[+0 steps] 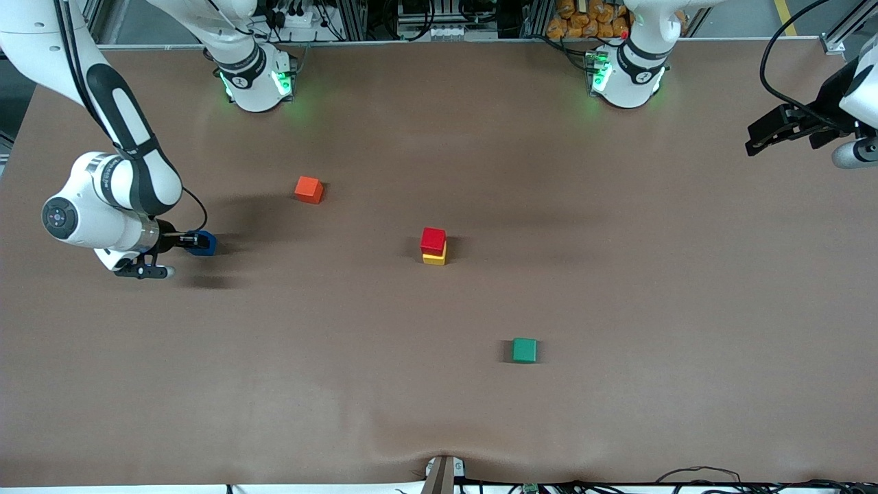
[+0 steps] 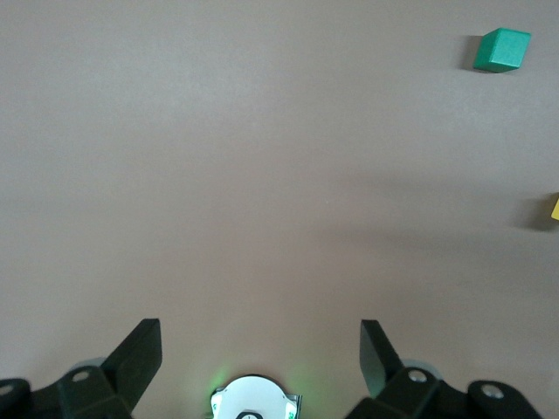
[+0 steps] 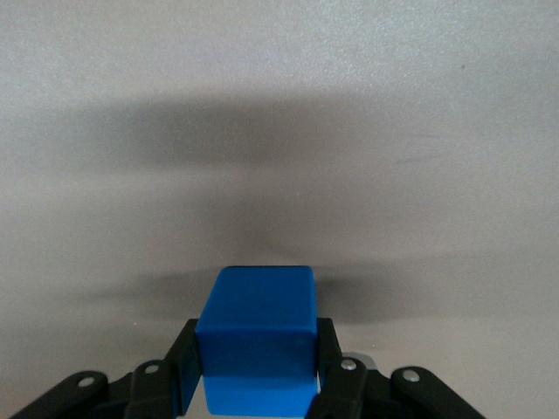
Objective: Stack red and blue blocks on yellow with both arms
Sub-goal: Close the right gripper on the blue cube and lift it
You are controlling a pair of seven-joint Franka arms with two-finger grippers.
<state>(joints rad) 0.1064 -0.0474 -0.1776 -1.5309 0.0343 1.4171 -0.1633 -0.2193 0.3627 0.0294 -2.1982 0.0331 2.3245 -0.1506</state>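
The red block [image 1: 433, 240] sits on top of the yellow cube [image 1: 434, 258] at the middle of the table. My right gripper [image 1: 195, 241] is shut on the blue block [image 1: 204, 243] and holds it just above the table toward the right arm's end. In the right wrist view the blue block [image 3: 255, 305] sits squarely between the black fingers of the right gripper [image 3: 255, 339]. My left gripper [image 1: 754, 143] is open and empty, and it waits over the table's edge at the left arm's end. In the left wrist view the left gripper [image 2: 260, 325] has its jaws wide apart, and a sliver of the yellow cube [image 2: 555, 208] shows at the edge.
An orange-red cube [image 1: 309, 189] lies nearer the robots' bases than the stack, toward the right arm's end. A green cube [image 1: 525, 350] lies nearer the front camera than the stack and also shows in the left wrist view [image 2: 501, 50]. The brown table [image 1: 617, 274] is otherwise bare.
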